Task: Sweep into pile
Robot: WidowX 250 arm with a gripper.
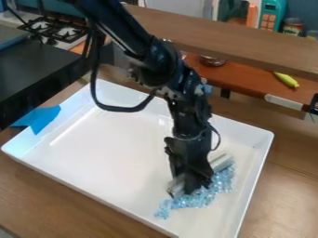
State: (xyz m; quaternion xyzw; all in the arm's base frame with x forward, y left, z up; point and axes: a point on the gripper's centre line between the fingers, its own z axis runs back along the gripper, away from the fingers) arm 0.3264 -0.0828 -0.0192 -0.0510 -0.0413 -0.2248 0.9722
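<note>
Refer to the light-blue pieces (200, 200) first: loose, glittering, laid out in an irregular band on the floor of the white tray (102, 151), toward the lower right of the camera view. Find them just beside the jaws of the black gripper (197, 181), on the side nearer the camera and round to the right. Note contact between band and pale bar (221, 161) along the near edge of the bar. Trace the band from a heap at the right, past the front of the jaws, to a thin trail at the lower left.

Read the jaws as pinching the bar, with its middle hidden behind them and one end visible on either side. Take the bar as lying aslant, from lower left to upper right (whitish-grey, with its full shape partly covered).

For arm pose, follow the black arm (146, 51) from the top edge, left of centre, down to the right; then through a bend and almost straight down to low over the tray floor. Observe a black cable (124, 109) hanging in a loop at the left of the bend.

Count as follows: one arm, one gripper, one bar, one tray, one blue sheet (42, 118) over the tray's left rim. Treat the pieces as many, too small and crowded for an exact count. Under the tray, note one brown wooden surface (286, 186).
</note>
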